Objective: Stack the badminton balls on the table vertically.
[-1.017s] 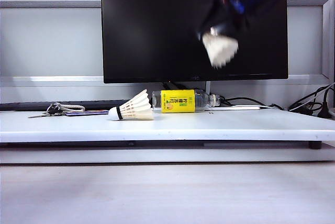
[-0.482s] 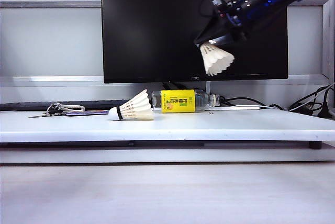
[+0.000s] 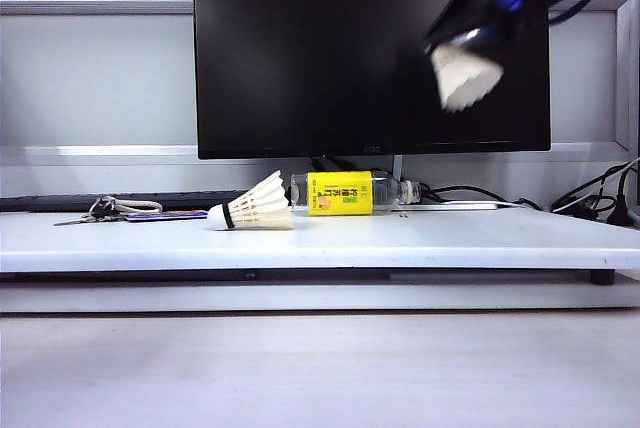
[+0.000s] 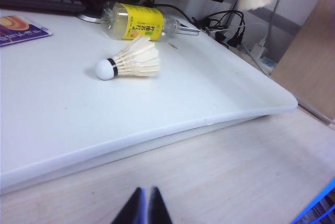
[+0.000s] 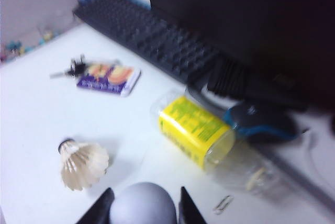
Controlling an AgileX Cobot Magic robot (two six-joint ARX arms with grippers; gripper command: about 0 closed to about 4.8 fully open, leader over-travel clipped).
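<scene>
White, thick-edged flat surface (image 3: 450,243) in the exterior view carries a cream feather shuttlecock (image 3: 254,207) on its side, left of centre, just beside a clear yellow-labelled bottle (image 3: 345,193); open room lies rightward. High over the right side, the blurred right end effector (image 3: 478,28) clamps a second feather shuttlecock (image 3: 465,73).

Left wrist view: the left end effector (image 4: 144,209), fingers together, sits off the front edge.

Right wrist view: fingers (image 5: 98,208) grip a rounded white cork tip (image 5: 142,204).

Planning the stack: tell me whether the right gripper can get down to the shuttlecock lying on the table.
Probably yes. The right gripper, high in front of the monitor, holds one shuttlecock. The lying shuttlecock has open air above it; only the bottle lies close behind. The left gripper sits shut, well clear.
</scene>
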